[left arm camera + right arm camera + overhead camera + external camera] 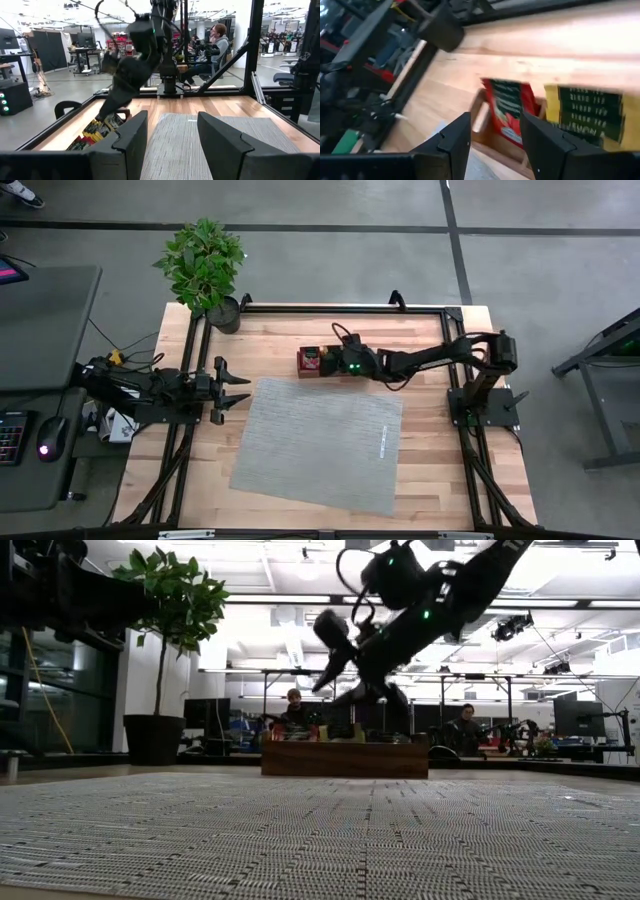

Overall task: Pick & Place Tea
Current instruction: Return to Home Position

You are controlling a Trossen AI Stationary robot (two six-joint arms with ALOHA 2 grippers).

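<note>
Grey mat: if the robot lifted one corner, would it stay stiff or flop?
Probably floppy: the grey mat lies thin and flat on the table, with a woven surface. It looks light, so a push would likely slide or wrinkle it. The right gripper hangs over the wooden tray, the left gripper beside the mat.

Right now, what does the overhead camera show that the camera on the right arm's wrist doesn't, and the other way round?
Only overhead shows plainly: the whole grey mat, the leaves of the plant, and the left gripper waiting, open, left of the mat. Only the wrist camera: printed wrappers up close, red tea bags beside yellow tea bags. Both: the wooden tray with red inside it, below the open right gripper.
</note>
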